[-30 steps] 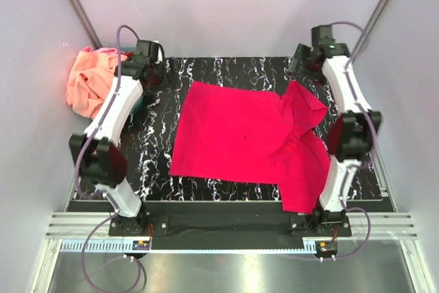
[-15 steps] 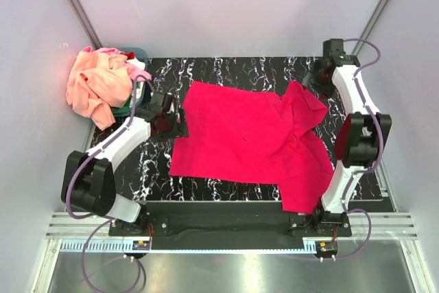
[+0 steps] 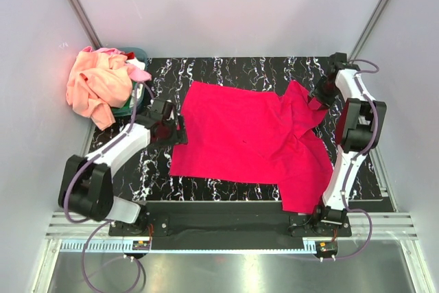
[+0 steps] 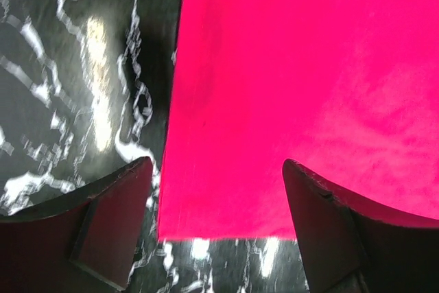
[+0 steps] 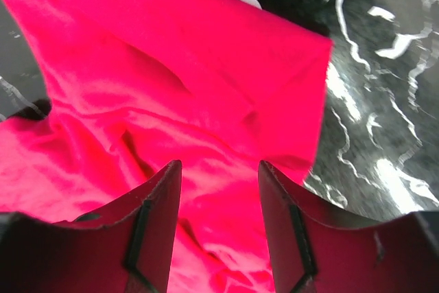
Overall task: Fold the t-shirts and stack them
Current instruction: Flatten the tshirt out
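Note:
A crimson-red t-shirt (image 3: pixel 247 135) lies spread on the black marbled table, its right side rumpled and hanging over the near right edge. My left gripper (image 3: pixel 180 127) is open at the shirt's left edge; in the left wrist view the shirt's corner (image 4: pixel 288 87) lies between its fingertips (image 4: pixel 130 190). My right gripper (image 3: pixel 317 97) is open over the rumpled right sleeve (image 5: pixel 171 101), holding nothing. A peach-orange shirt (image 3: pixel 96 87) with a pink one (image 3: pixel 139 74) is heaped at the back left.
A small teal basket (image 3: pixel 135 55) stands under the heap at the table's back left corner. Grey walls close in both sides and the back. The black marbled table (image 3: pixel 233 70) ends at a metal rail in front.
My left arm swung from the basket to the red shirt's left edge. My right arm came down from the back right corner onto the shirt's right sleeve.

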